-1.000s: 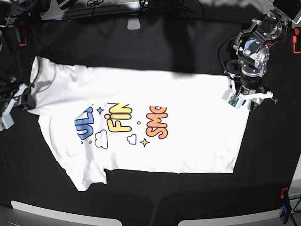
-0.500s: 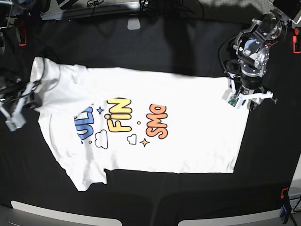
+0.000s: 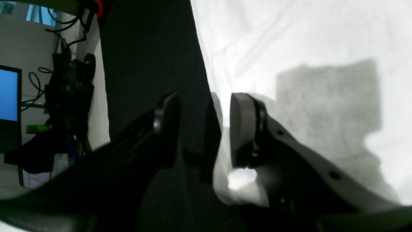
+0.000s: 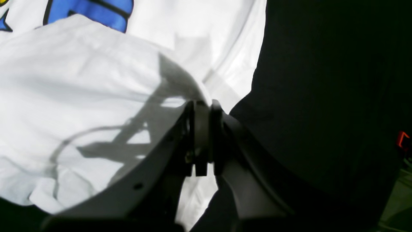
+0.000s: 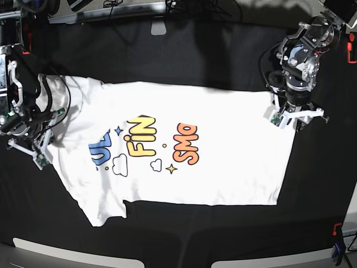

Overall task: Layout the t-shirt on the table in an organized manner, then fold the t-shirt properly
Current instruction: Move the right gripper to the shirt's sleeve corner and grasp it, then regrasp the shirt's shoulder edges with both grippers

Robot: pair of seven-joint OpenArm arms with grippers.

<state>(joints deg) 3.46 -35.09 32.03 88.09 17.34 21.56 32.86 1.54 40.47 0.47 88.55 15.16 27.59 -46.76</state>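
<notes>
The white t-shirt [image 5: 223, 151] lies print up on the black table [image 5: 184, 56], with its collar end at the left of the base view. My right gripper [image 5: 30, 142] is shut on the shirt's left sleeve edge. In the right wrist view [image 4: 202, 106] its jaws are pressed together on white cloth [image 4: 80, 80] that drapes over the blue lettering. My left gripper [image 5: 295, 118] hangs over the hem at the right. In the left wrist view [image 3: 199, 125] it is open, one finger over the shirt [image 3: 305, 48] and the other over the black table [image 3: 151, 48].
A red clamp [image 5: 351, 54] sits at the right edge and a blue and red one [image 5: 336, 233] at the lower right. A white tag [image 5: 159, 28] lies at the table's back. Pale panels [image 5: 56, 251] line the front edge. A monitor [image 3: 8, 93] and cables stand beyond the table.
My right arm has swung in over the shirt's left end, carrying the sleeve edge so the cloth now folds toward the blue letters. The left arm has not moved.
</notes>
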